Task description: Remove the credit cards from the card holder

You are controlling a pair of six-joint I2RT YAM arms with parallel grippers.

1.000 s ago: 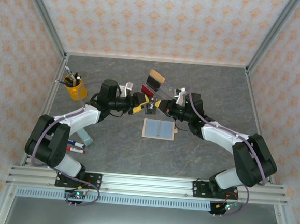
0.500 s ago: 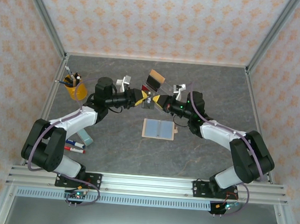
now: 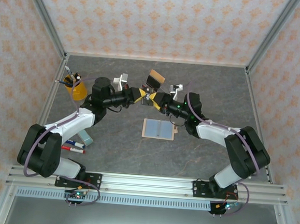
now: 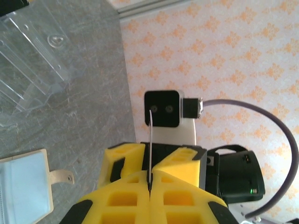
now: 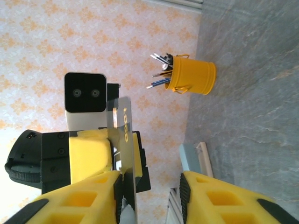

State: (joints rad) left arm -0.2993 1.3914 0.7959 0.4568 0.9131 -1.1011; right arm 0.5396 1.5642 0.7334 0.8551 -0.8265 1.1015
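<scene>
A dark grey credit card (image 3: 150,98) hangs in the air between my two grippers, above the table's back middle. My left gripper (image 3: 143,96) is shut on it; in the left wrist view the card (image 4: 151,140) stands edge-on out of the closed yellow jaws (image 4: 150,175). My right gripper (image 3: 157,98) is open, and the card (image 5: 122,135) with gold lettering lies against one of its fingers (image 5: 93,196) with a wide gap to the other. The tan card holder (image 3: 158,129) lies open on the table below. A tan credit card with a black band (image 3: 155,78) stands in the clear stand.
The clear acrylic stand (image 4: 32,56) sits just behind the grippers. A yellow cup of pens (image 3: 75,88) stands at the back left. Markers (image 3: 75,146) and a pale blue block (image 3: 85,136) lie near the left arm.
Both grippers have risen and moved toward the back with the card. The left gripper closed on the card, and the right gripper has opened off it.
</scene>
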